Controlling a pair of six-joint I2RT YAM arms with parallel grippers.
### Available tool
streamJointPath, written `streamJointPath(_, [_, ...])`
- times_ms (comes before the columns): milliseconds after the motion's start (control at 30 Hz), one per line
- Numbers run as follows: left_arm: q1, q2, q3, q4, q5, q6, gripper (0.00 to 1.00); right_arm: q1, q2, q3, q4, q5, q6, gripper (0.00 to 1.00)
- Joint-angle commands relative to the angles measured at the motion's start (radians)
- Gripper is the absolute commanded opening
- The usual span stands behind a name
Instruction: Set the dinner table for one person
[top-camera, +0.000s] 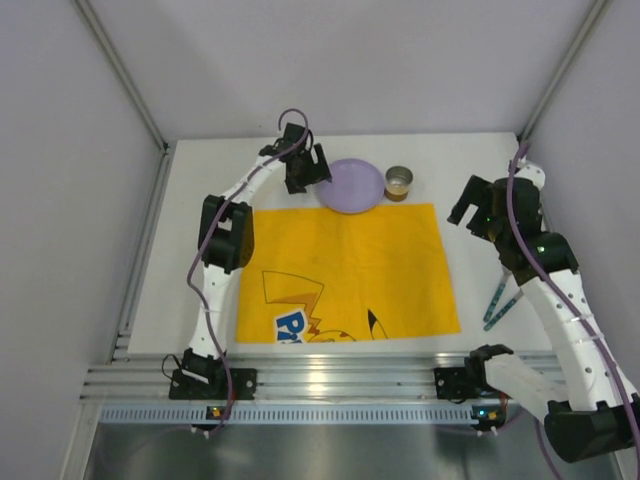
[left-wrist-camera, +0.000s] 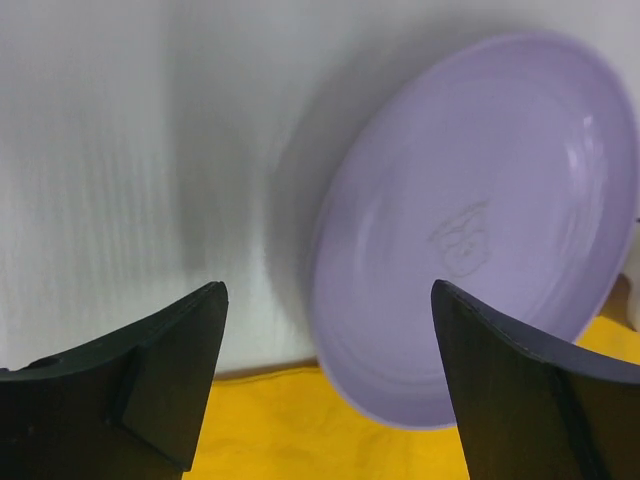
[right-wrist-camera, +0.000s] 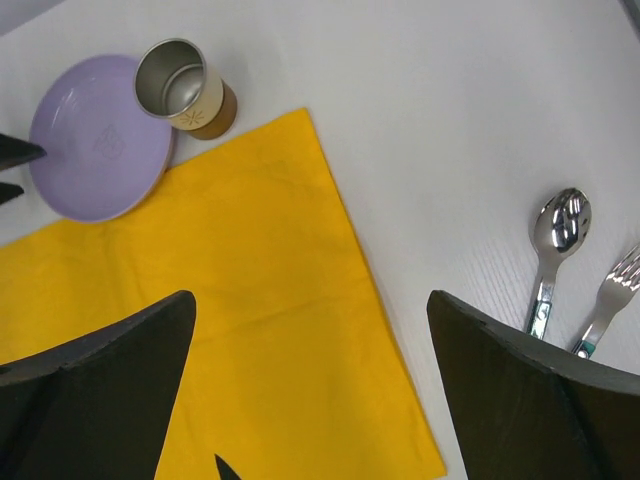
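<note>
The dinner table is a white top with a yellow cartoon-printed mat spread on it. A lilac plate lies at the mat's far edge, partly on the cloth. My left gripper is open at the plate's left rim. In the left wrist view its gripper frames the plate and the mat, gripping nothing. My right gripper hangs open and empty above the table, right of the mat. Its wrist view shows the gripper over the mat's edge.
A small metal cup stands just right of the plate, also seen as the cup. A spoon and a fork lie side by side on the table right of the mat, near the right arm.
</note>
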Motion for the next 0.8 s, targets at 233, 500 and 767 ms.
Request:
streamJointPath(233, [-0.006,0.145,0.131,0.065,0.091,-0.010,0.43,-0.009,0.111,0.042,-0.022,-0.044,0.013,1.00])
streamJointPath(500, [0.028,0.092,0.142,0.124,0.166,-0.025,0.00,-0.016,0.397,0.229,0.055,-0.119,-0.068,1.00])
streamJointPath(767, [0.048,-0.100,0.173,0.145,0.246,-0.030,0.00,-0.104,0.805,0.548,0.064,-0.182,-0.079,1.00])
